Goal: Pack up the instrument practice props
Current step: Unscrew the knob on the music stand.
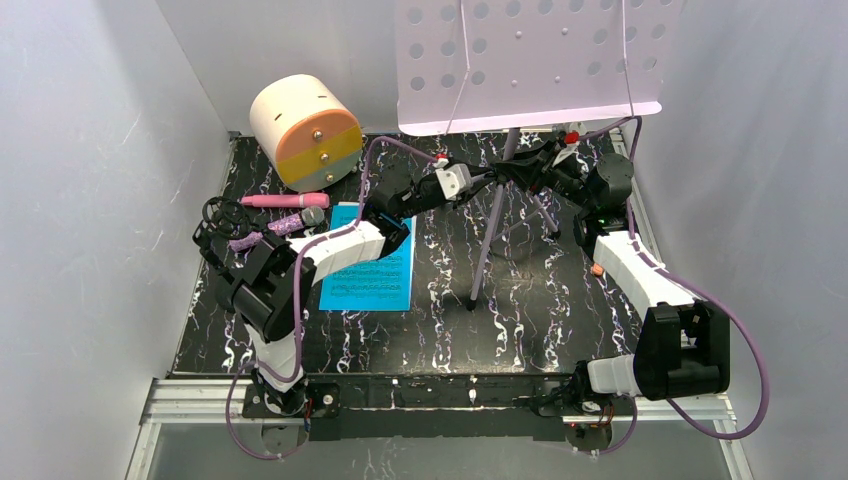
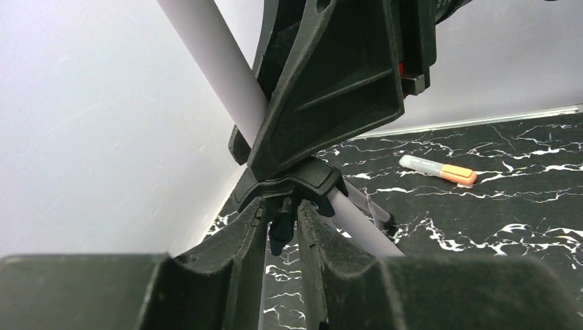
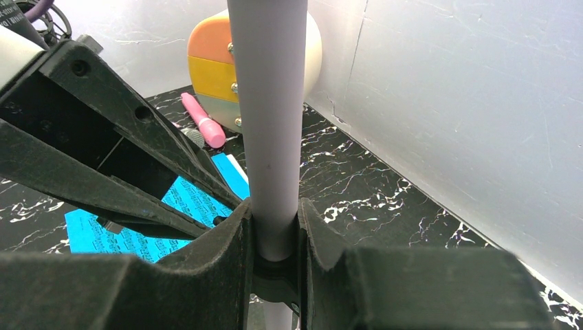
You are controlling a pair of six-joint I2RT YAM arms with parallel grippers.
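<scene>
Folding the rack (image 1: 530,60), which stands upright at the back middle of the counter (image 1: 560,320), looks the step in hand. The right gripper (image 3: 275,230) clamps its pole (image 3: 268,124). The left gripper (image 2: 282,216) flanks the hub knob (image 2: 280,234), and I cannot tell if it pinches. The next move calls for loosening that knob. The box (image 1: 303,130) shows no contents; mics (image 1: 280,201) and pages (image 1: 370,280) lie beside it.

Left hand (image 2: 282,210) straddles a black knob (image 2: 280,230) under the tripod hub (image 2: 302,180); right hand (image 2: 275,137) clasps the lilac pole (image 2: 213,55) above.

Your left arm (image 1: 345,248) and right arm (image 1: 640,270) wear white shells over black joints; a purple cable (image 1: 764,385) loops at four o'clock.
</scene>
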